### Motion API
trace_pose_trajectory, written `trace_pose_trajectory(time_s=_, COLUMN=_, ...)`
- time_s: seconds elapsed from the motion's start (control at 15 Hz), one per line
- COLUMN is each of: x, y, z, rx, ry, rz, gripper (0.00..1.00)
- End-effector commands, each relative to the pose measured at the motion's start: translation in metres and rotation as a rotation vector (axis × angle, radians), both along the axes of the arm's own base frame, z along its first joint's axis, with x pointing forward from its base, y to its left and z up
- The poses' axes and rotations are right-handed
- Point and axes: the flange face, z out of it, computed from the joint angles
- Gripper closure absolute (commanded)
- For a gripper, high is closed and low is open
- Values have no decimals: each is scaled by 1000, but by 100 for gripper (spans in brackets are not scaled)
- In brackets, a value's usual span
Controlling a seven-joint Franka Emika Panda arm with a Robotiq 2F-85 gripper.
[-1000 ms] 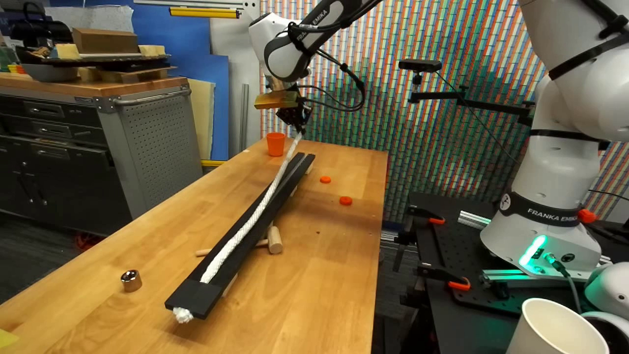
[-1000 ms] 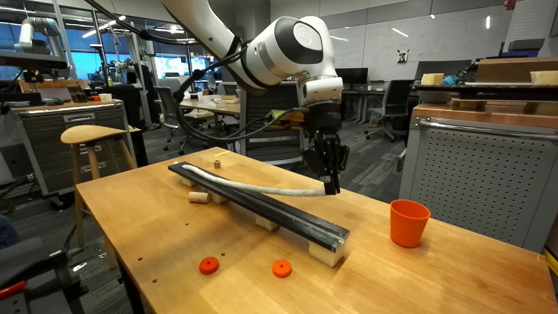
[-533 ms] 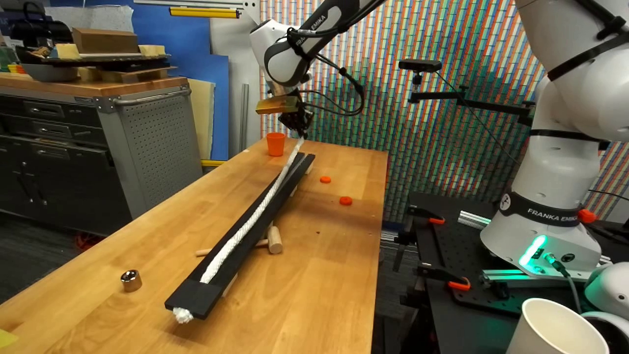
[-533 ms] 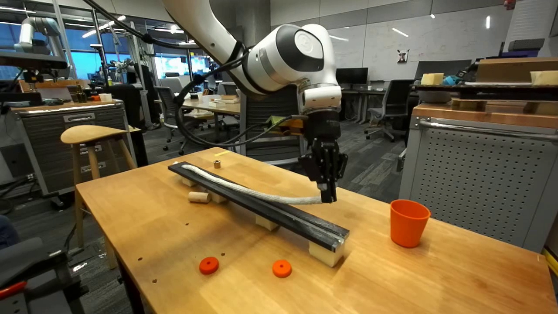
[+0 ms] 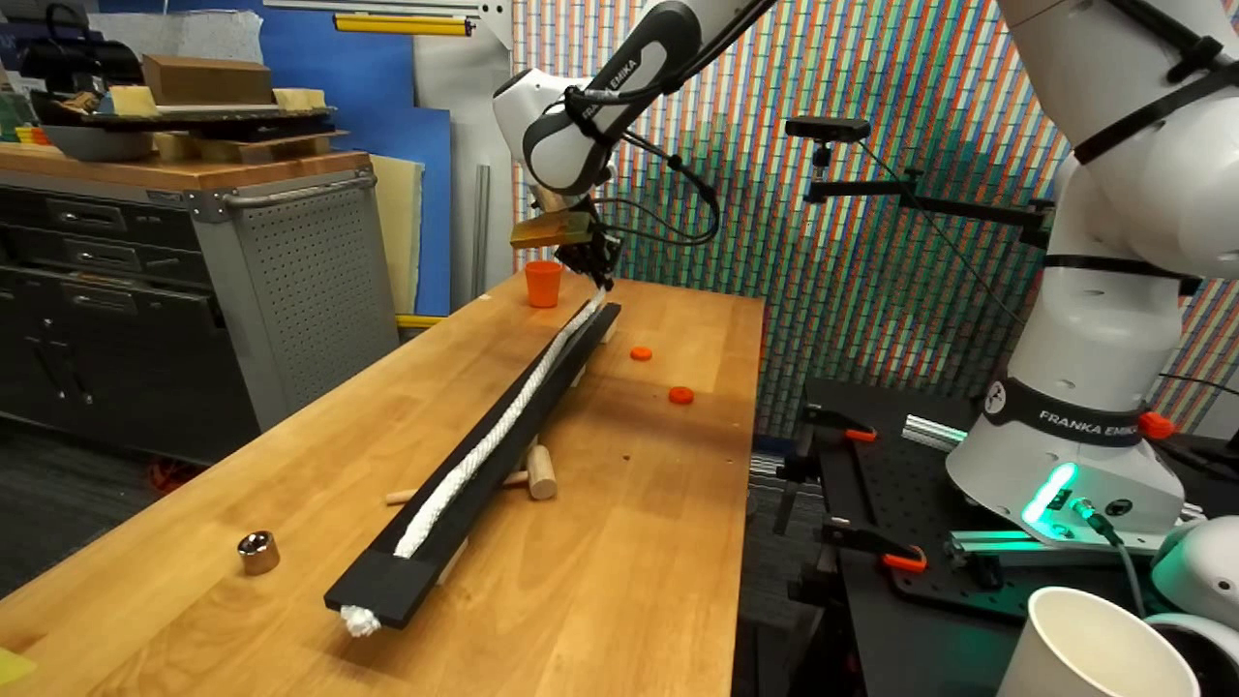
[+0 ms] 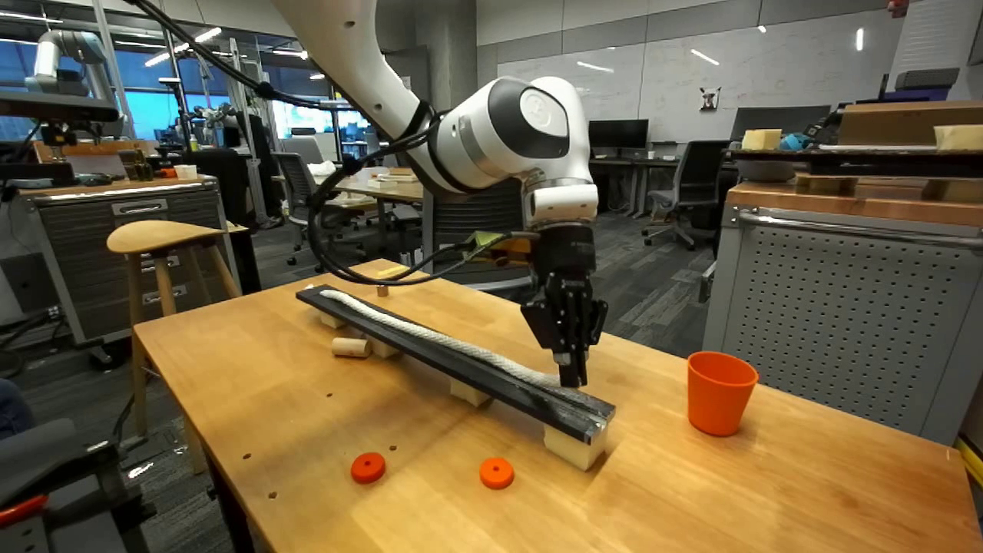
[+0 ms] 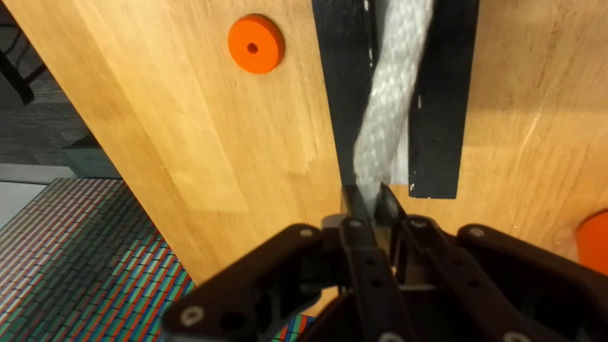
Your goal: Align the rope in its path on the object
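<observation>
The white rope (image 5: 484, 450) lies lengthwise along the black bar (image 5: 387, 586), also seen in an exterior view (image 6: 461, 346). At one end it passes under a flat black piece, and a frayed white tip (image 5: 360, 620) sticks out. My gripper (image 6: 572, 376) is shut on the rope's other end, just above the bar's opposite end. In the wrist view, the rope (image 7: 389, 90) runs into the fingertips (image 7: 373, 202). There it slants left over the groove, whose pale floor (image 7: 400, 159) shows to its right, beside the bar's black side strip (image 7: 439, 118).
An orange cup (image 6: 720, 392) stands past the bar's gripper end. Two orange discs (image 6: 369, 467) (image 6: 497, 473) lie beside the bar. Pale blocks (image 6: 576, 448) prop the bar up. A wooden mallet (image 5: 542, 472) lies partly under it. A metal ring (image 5: 258, 552) stands nearby.
My gripper has moved down with the rope end and slightly toward the bar. More of the rope now lies along the bar, and its raised stretch is shorter. The bar has not moved.
</observation>
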Motion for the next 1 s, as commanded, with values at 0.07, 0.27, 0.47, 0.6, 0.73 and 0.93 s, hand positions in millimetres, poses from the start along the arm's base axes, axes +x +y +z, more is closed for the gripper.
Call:
trace_pose_trajectory(time_s=0.07, x=-1, y=-10, z=-21, rx=-66, ry=1, rz=-5, gripper=97)
trace_pose_trajectory(time_s=0.27, x=-5, y=-20, z=-34, rx=-101, ry=17, rz=-24, gripper=97)
trace_pose_trajectory(time_s=0.47, x=-6, y=-23, z=-43, rx=-103, ry=29, rz=-34, gripper=97)
trace_pose_trajectory(time_s=0.6, x=-2, y=-22, z=-44, rx=-105, ry=18, rz=-36, gripper=97)
trace_pose_trajectory(time_s=0.73, x=4, y=-20, z=-41, rx=-109, ry=5, rz=-39, gripper=97)
trace_pose_trajectory(time_s=0.93, x=10, y=-18, z=-37, rx=-121, ry=-14, rz=-46, gripper=97)
